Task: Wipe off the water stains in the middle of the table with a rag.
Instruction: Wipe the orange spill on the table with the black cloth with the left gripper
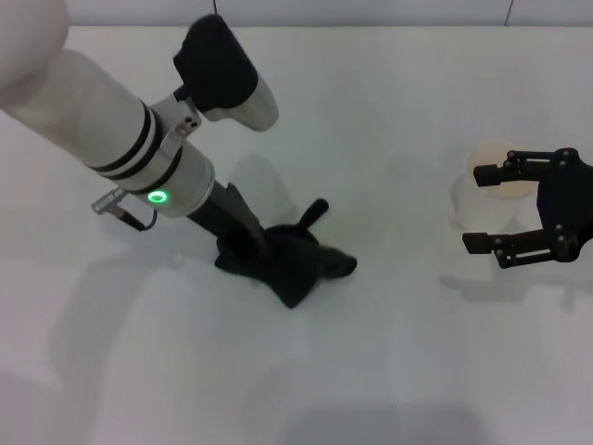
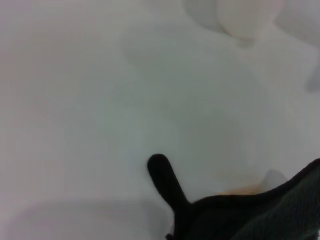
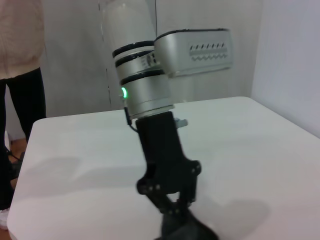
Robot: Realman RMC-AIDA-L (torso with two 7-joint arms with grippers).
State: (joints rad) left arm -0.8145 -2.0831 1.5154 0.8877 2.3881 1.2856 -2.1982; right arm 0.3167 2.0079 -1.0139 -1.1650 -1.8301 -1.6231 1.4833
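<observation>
Rag [image 1: 292,264], black and bunched with a thin stub [image 2: 165,182] sticking up from it, lies on the white worktop [image 1: 389,371] near its middle. The left end effector [image 1: 243,243] presses down into the rag's left side, clenched on the cloth. Just beyond the rag's edge, seen from the left wrist, a faint orange stain [image 2: 240,189] shows on the worktop, touching the cloth. Well to the right of the rag, the right end effector [image 1: 484,209] hangs with its fingers spread apart, above a white cup [image 1: 491,190].
</observation>
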